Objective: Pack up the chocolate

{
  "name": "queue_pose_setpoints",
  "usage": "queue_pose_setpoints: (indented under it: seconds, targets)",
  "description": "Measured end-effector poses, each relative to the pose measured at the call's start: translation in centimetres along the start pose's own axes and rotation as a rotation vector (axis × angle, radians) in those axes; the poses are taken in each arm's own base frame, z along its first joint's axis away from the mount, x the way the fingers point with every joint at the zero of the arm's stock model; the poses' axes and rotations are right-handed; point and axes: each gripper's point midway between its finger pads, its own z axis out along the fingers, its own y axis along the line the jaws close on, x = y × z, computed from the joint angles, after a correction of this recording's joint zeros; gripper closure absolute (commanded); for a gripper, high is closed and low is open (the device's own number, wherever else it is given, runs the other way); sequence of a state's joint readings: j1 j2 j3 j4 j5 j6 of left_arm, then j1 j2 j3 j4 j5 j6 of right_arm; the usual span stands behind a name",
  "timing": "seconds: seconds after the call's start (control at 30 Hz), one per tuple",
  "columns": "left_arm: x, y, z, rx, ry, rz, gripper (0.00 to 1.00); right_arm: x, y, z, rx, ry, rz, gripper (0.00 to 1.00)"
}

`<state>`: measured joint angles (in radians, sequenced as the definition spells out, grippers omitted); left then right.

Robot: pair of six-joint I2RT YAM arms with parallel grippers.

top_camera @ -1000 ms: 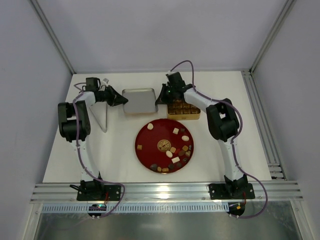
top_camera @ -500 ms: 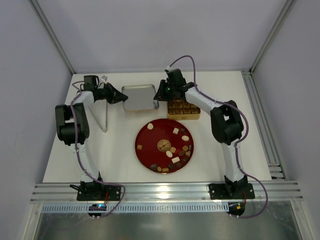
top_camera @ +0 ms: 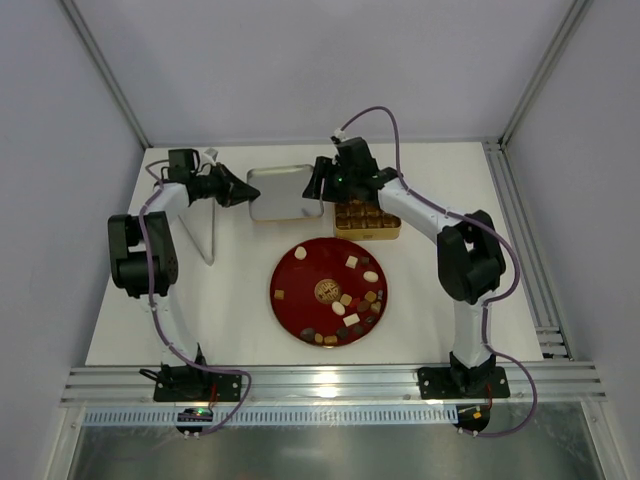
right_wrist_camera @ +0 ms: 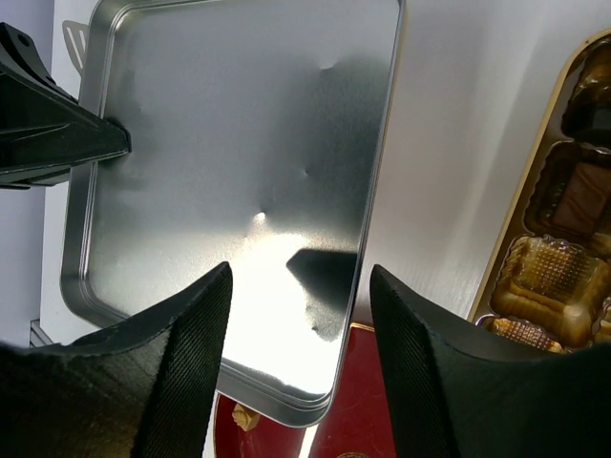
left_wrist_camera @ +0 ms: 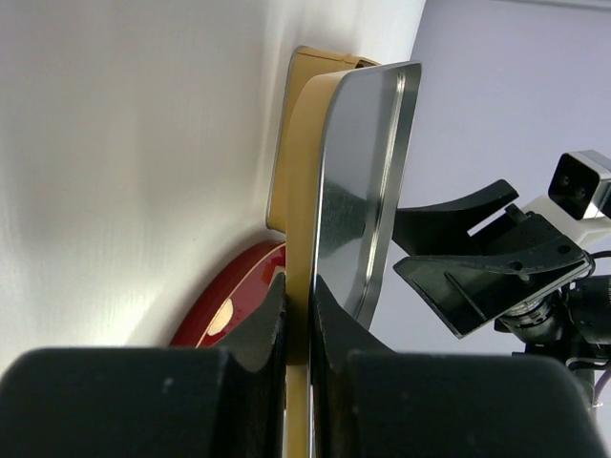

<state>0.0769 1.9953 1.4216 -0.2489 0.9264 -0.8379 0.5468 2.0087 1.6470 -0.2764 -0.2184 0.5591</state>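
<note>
Several small chocolates (top_camera: 351, 262) in brown and cream lie scattered on the round red plate (top_camera: 300, 290). The square gold tin (top_camera: 367, 218) behind the plate holds a few pieces (right_wrist_camera: 576, 205) in its cells. My left gripper (top_camera: 238, 188) is shut on the left edge of the tin's lid (top_camera: 283, 192), whose silver inside faces up. The fingers (left_wrist_camera: 267, 320) pinch the lid's rim (left_wrist_camera: 304, 191). My right gripper (top_camera: 322, 186) stands open over the lid's right edge (right_wrist_camera: 372, 191), touching nothing.
The white table (top_camera: 200, 300) is bounded by grey walls and a metal rail (top_camera: 320, 380) at the near edge. A pair of metal tongs lies by the left arm. The lid hangs just behind the plate, close beside the tin.
My right gripper has opened and let go of the lid's right edge. The lid has shifted slightly back, held now only by my left gripper.
</note>
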Motion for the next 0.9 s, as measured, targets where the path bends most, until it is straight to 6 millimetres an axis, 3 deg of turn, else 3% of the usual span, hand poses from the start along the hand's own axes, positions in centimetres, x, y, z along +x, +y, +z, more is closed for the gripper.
queue_pose_setpoints:
  seconds: [0.37,0.73,0.8,0.9]
  targets:
    - [1.0,-0.8,-0.5,0.023,0.006,0.001,1.0,0.3,-0.9,-2.0,0.048,-0.036,-0.018,0.27]
    - [1.3,-1.5,-0.9,0.038,0.005,-0.005,1.0,-1.2,-0.1,-7.1,0.073,-0.135,-0.146,0.19]
    - [1.4,-1.5,-0.9,0.041,0.008,-0.009,1.0,-1.0,0.8,-8.5,0.082,-0.151,-0.233,0.18]
    - [1.6,-1.5,-1.0,0.043,0.013,-0.018,1.0,0.0,4.3,-10.5,0.08,-0.191,-0.444,0.17]
